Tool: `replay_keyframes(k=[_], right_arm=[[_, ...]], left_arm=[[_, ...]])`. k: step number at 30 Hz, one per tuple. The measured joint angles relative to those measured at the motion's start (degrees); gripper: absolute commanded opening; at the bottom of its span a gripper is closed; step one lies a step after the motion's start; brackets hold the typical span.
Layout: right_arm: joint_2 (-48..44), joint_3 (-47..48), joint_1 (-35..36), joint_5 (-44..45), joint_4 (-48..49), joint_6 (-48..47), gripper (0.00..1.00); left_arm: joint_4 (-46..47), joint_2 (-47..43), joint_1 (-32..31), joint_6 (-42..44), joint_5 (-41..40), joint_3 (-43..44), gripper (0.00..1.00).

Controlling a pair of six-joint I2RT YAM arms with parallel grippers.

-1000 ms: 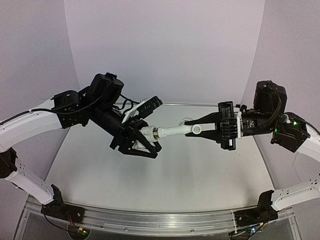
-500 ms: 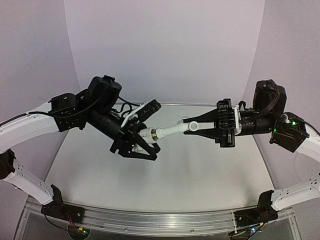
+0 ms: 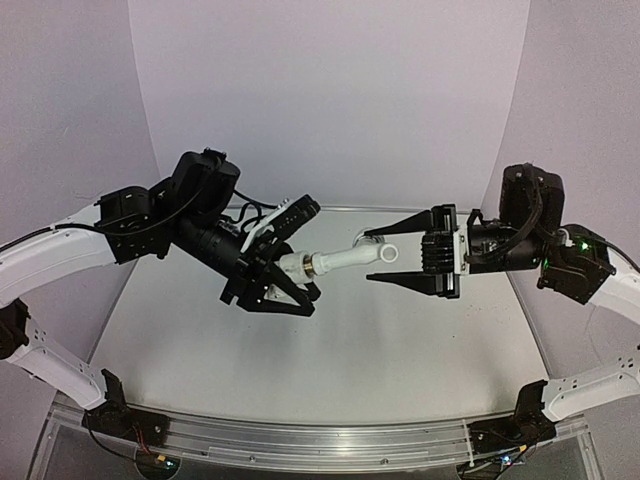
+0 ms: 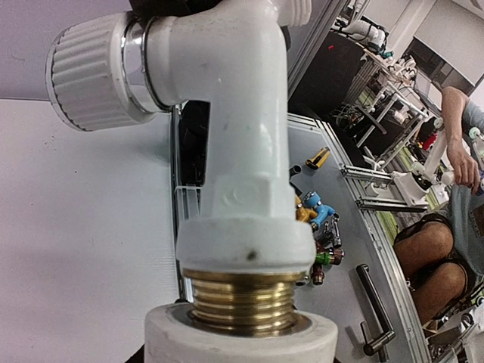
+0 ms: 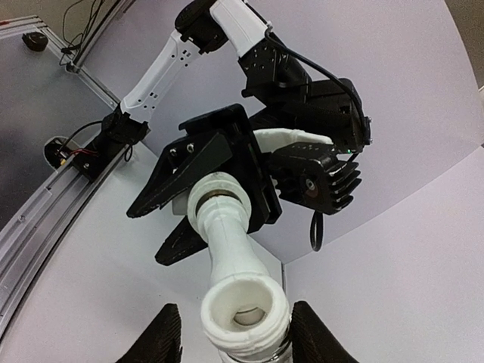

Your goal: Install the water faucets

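A white water faucet hangs level above the table between both arms. Its brass thread sits partly screwed into the short white cylindrical fitting. My left gripper is shut on that fitting. In the left wrist view the ribbed knob points left. My right gripper stands open around the faucet's spout end. Its fingers flank the round spout mouth, with a gap showing on the left side. The faucet runs from there to the left gripper.
A pale table top lies well below both arms, with an aluminium rail along its near edge. Lilac walls close in the back and sides. Past the table's side, the left wrist view shows loose tools and a seated person.
My right gripper has opened off the faucet's spout end and moved slightly to the left. The left gripper still holds the fitting with the faucet in it.
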Motion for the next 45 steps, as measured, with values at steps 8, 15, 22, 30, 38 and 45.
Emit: replay_keyframes(k=[8, 15, 22, 30, 38, 45], right_arm=[[1.7, 0.8, 0.0, 2.2, 0.0, -2.8, 0.45], [4.6, 2.1, 0.0, 3.8, -1.7, -4.2, 0.44], [5.7, 2.8, 0.0, 6.1, -2.7, -5.6, 0.49], [5.5, 3.4, 0.1, 6.8, -3.9, -5.5, 0.56], [5.0, 4.2, 0.1, 5.9, -5.7, -4.9, 0.46], [4.9, 4.6, 0.1, 5.3, -6.3, -5.6, 0.35]], left_arm=[[-0.1, 0.2, 0.1, -1.8, -0.4, 0.0, 0.00], [0.2, 2.1, 0.1, -3.2, -0.4, 0.5, 0.00], [0.4, 2.8, 0.1, -4.7, -0.9, 0.5, 0.00], [0.4, 2.8, 0.2, -6.6, -2.3, 0.8, 0.00], [0.4, 2.8, 0.7, -7.6, -2.9, 0.8, 0.00], [0.2, 4.4, 0.7, -7.6, -2.5, 2.0, 0.00]])
